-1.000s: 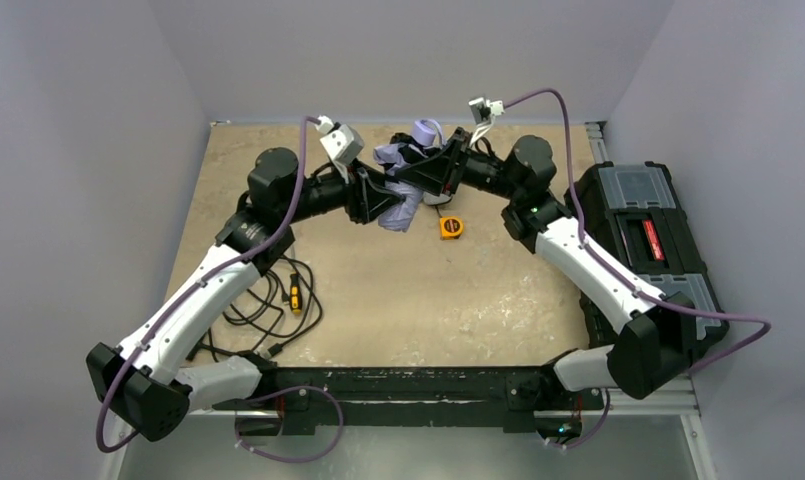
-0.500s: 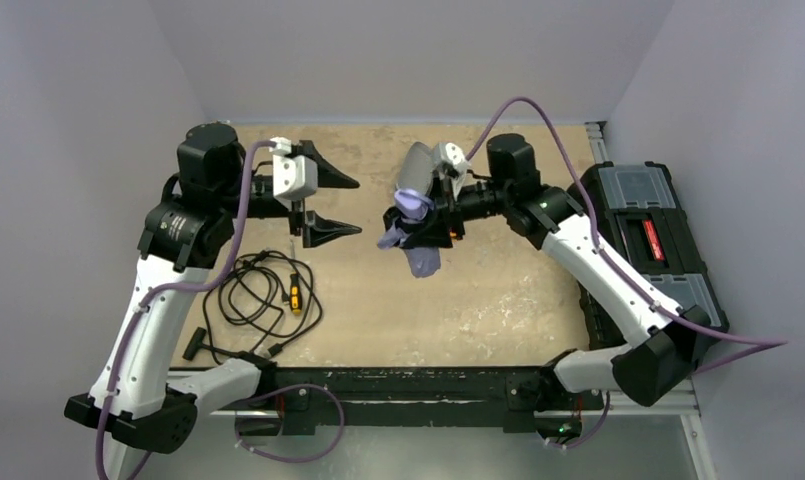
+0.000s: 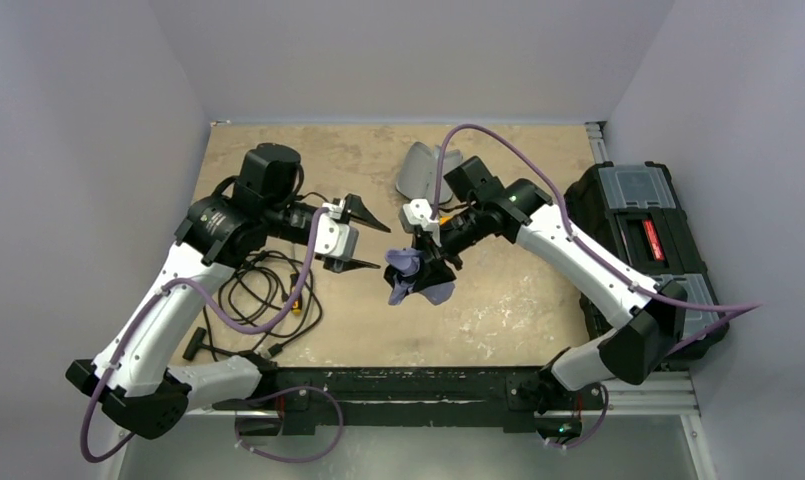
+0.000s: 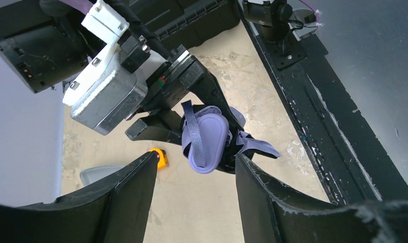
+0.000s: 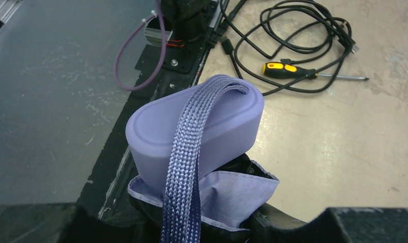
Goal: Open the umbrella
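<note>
The umbrella [image 3: 418, 278] is folded, a lavender bundle with black inside, held above the table's middle. My right gripper [image 3: 433, 268] is shut on its bunched canopy [image 5: 245, 195] just below the lavender handle [image 5: 217, 119], whose woven strap [image 5: 184, 167] hangs over it; the right gripper [image 5: 201, 228] shows at the bottom edge of its wrist view. My left gripper [image 3: 366, 241] is open and empty, just left of the umbrella. In the left wrist view the handle [image 4: 206, 137] lies beyond and between the spread left fingers [image 4: 125, 195], not touching them. The shaft is hidden.
A grey sleeve [image 3: 418, 170] lies at the back centre. A coiled black cable [image 3: 258, 295], a yellow-handled screwdriver [image 5: 288, 68] and a black T-shaped tool [image 3: 193, 345] lie left. A yellow tape measure [image 4: 160, 158] sits on the table. A black toolbox [image 3: 643, 240] stands right.
My right arm has carried the umbrella nearer to the front. My left gripper has swung right and nearer, still open, close to the umbrella. The grey sleeve has not moved.
</note>
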You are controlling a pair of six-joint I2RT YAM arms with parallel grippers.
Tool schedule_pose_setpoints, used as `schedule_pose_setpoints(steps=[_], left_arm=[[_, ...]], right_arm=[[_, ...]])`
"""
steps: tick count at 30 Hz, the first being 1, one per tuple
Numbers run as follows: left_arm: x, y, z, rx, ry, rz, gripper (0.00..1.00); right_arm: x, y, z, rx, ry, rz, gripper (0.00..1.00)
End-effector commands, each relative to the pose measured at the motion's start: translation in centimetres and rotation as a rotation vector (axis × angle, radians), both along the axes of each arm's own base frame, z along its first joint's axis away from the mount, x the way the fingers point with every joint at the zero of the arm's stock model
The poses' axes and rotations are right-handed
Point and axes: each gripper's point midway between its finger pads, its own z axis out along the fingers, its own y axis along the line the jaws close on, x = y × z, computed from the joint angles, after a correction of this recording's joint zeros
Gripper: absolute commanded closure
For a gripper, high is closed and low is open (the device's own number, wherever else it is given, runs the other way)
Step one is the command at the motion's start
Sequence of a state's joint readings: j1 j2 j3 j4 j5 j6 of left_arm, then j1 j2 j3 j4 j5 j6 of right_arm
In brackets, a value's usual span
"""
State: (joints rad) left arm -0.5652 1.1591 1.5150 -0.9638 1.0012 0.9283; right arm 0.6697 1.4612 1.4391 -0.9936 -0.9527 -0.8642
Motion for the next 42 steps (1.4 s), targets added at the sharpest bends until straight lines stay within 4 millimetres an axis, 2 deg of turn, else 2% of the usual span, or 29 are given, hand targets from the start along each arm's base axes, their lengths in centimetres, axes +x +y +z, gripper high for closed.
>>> schedule_pose_setpoints(steps=[1, 8, 12, 18, 20, 21, 23, 24, 28, 33, 38, 42], left_arm=[[-0.4, -0.9, -0.6, -0.003, -0.025, -0.060, 0.44], [-1.1, -1.7, -2.5, 0.041, 0.008, -0.095, 0.46], [-1.8, -1.9, -3.7, 0.071, 0.009, -0.123, 0.52], [-1.8, -2.4, -4.2, 0.086, 0.015, -0.126, 0.61], [-1.9, -2.5, -4.1, 0.084, 0.017, -0.127, 0.67], [-2.0, -2.6, -3.8, 0.077, 0.021, -0.125, 0.77], [-2.3, -2.5, -2.6, 0.057, 0.026, -0.123, 0.95], [-2.4, -2.5, -2.0, 0.048, 0.029, -0.119, 1.00], [-3.1, -1.1, 0.7, -0.015, -0.008, -0.076, 1.00], [-3.7, 1.0, 4.9, -0.094, -0.013, -0.006, 1.00], [-4.5, 2.4, 8.3, -0.136, -0.059, 0.023, 1.00], [-3.5, 3.5, 12.1, -0.204, -0.112, 0.100, 1.00]], right_arm=[[-0.9, 0.5, 3.2, 0.075, -0.127, 0.069, 1.00], [-1.2, 1.4, 4.0, 0.095, -0.154, 0.092, 1.00], [-1.1, 1.6, 4.4, 0.107, -0.160, 0.091, 1.00], [-1.3, 1.5, 4.6, 0.114, -0.188, 0.101, 1.00], [-1.4, 1.3, 4.2, 0.101, -0.194, 0.102, 1.00], [-1.4, 1.1, 3.9, 0.093, -0.197, 0.106, 1.00], [-1.4, 0.8, 3.1, 0.072, -0.215, 0.117, 1.00], [-1.3, 0.7, 2.9, 0.066, -0.218, 0.115, 1.00], [-2.4, -0.2, 1.6, 0.049, -0.181, 0.132, 1.00], [-4.3, -2.6, -2.3, -0.024, -0.148, 0.153, 1.00], [-4.3, -5.0, -6.1, -0.098, -0.108, 0.152, 1.00], [-4.4, -8.0, -9.2, -0.172, -0.083, 0.170, 1.00]])
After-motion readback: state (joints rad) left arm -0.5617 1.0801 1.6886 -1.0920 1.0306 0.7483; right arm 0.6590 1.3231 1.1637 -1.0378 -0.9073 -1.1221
